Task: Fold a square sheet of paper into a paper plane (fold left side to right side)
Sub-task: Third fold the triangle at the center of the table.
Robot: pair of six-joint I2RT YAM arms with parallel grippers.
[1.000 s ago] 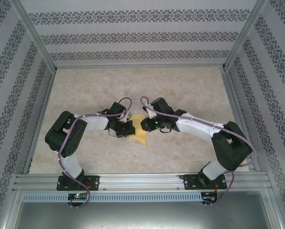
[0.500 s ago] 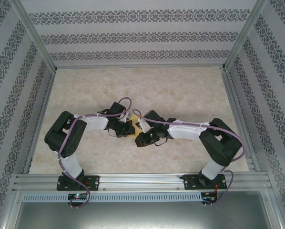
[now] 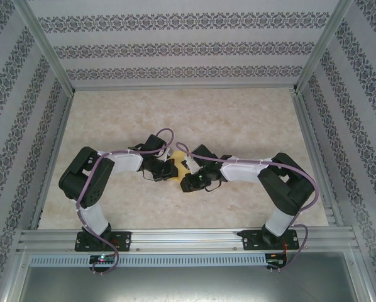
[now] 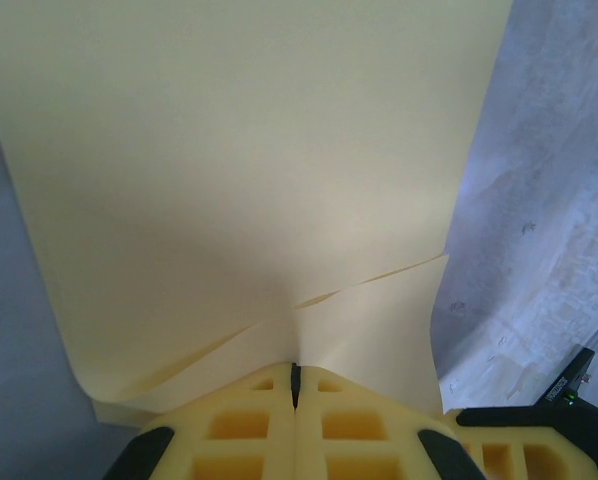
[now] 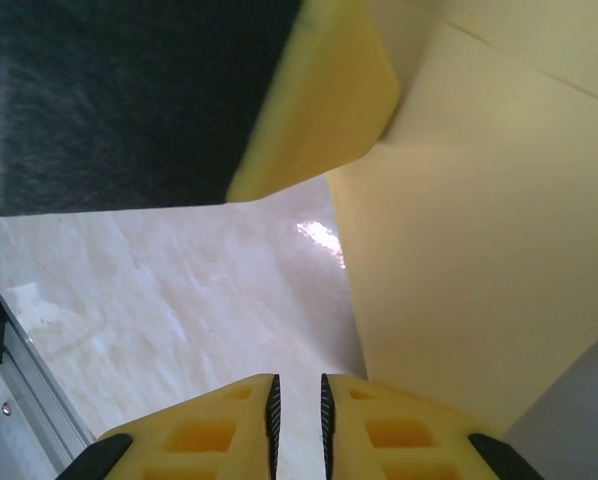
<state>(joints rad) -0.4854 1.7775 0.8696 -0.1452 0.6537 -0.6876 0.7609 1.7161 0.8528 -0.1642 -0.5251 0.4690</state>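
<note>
Yellow, creased, judged far from dart-shaped: square sheet of paper [image 4: 249, 170] pinched between pressed-together left fingers [image 4: 229, 432], right fingers [image 5: 211, 432] slightly parted, empty, alongside.

Marble-look table [image 3: 238, 113], patterned wallpaper walls [image 3: 175, 47]

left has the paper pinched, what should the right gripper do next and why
Probably nudge the right gripper sideways toward the sheet of paper until its near edge sits between the jaws. Those jaws stand slightly apart on nothing, with the edge just beside them, while the left gripper is shut on the sheet, so a second grip looks needed to fold it.
</note>
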